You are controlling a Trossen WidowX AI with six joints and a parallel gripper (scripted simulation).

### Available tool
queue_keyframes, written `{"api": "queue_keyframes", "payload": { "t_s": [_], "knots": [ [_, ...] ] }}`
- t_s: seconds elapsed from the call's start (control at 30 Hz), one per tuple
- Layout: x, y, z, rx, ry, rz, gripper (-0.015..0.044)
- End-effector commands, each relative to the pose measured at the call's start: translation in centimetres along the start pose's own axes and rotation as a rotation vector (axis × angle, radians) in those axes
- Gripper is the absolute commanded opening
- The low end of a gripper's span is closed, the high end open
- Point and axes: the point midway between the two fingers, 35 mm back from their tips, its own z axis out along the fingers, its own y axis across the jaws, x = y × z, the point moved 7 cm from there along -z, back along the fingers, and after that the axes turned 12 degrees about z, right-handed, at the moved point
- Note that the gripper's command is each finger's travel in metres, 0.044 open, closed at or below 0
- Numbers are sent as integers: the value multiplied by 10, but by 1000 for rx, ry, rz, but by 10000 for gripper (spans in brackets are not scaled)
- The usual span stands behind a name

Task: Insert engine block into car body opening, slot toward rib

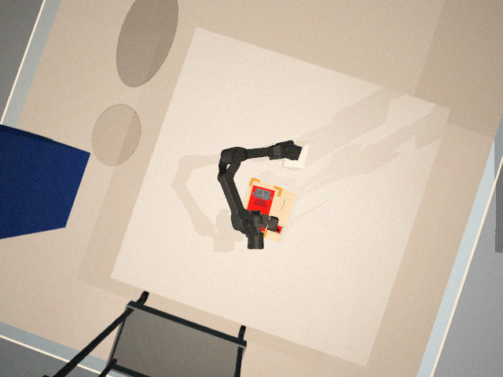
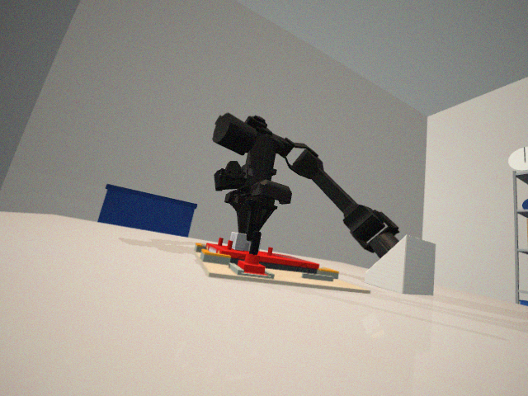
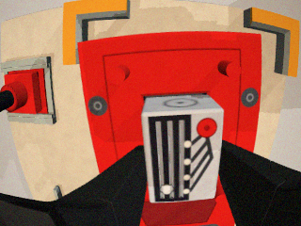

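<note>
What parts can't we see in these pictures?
- Wrist view: the engine block covers the opening in the car body; the rib is hidden.
- Wrist view: the hand's fingertips hide behind the block.
- Top view: the arm covers the hand.
- Exterior view: the block's slots are too small.

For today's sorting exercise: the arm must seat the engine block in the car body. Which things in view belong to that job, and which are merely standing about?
Belonging to the job:
- engine block, held in the gripper
- red car body
- tan base board under the car body
- white wedge block, the arm's mount

Standing about:
- blue bin
- grey shelving
</note>
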Motion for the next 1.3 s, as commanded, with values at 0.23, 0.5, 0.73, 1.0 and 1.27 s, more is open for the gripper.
{"api": "queue_keyframes", "payload": {
  "t_s": [0.23, 0.5, 0.73, 1.0, 1.27],
  "knots": [
    [0, 0, 3, 4, -2, -3, 160],
    [0, 0, 4, 4, -2, -3, 160],
    [0, 0, 5, 0, 0, 0, 212],
    [0, 0, 5, 0, 0, 0, 422],
    [0, 0, 5, 0, 0, 0, 440]
  ]
}}
